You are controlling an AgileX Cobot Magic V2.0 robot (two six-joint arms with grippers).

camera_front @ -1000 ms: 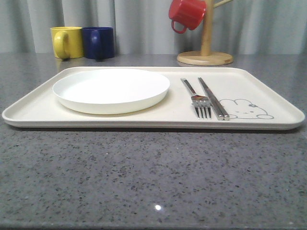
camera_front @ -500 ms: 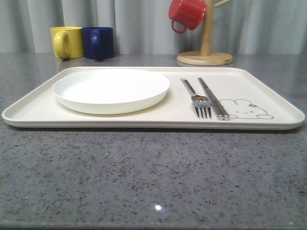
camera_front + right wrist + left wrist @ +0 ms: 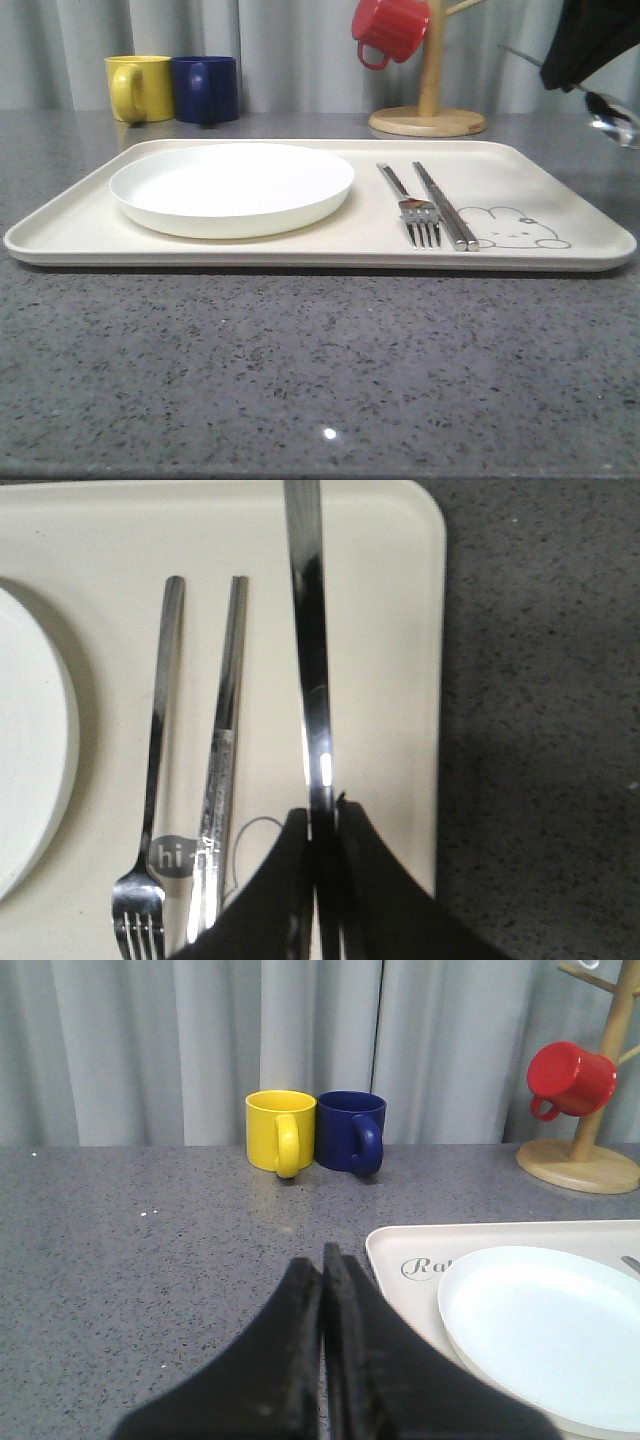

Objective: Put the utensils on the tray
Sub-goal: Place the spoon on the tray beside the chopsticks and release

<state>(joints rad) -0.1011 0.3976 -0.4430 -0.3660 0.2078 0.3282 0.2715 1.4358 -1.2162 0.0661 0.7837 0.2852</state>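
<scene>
We hold the spoon (image 3: 312, 680) clamped in our right jaws (image 3: 322, 825) above the tray (image 3: 560, 175), beside the chopsticks (image 3: 226, 740); left jaws (image 3: 322, 1270) closed, empty.

Yellow mug (image 3: 139, 87) touching, it seems, blue mug (image 3: 205, 88); red mug (image 3: 390, 29) on wooden stand (image 3: 428, 105); white plate (image 3: 232, 186).

tray (image 3: 560, 195) right end bare, beside chopsticks (image 3: 445, 205)

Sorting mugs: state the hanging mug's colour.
Red; the hanging mug shows best in the front view.
</scene>
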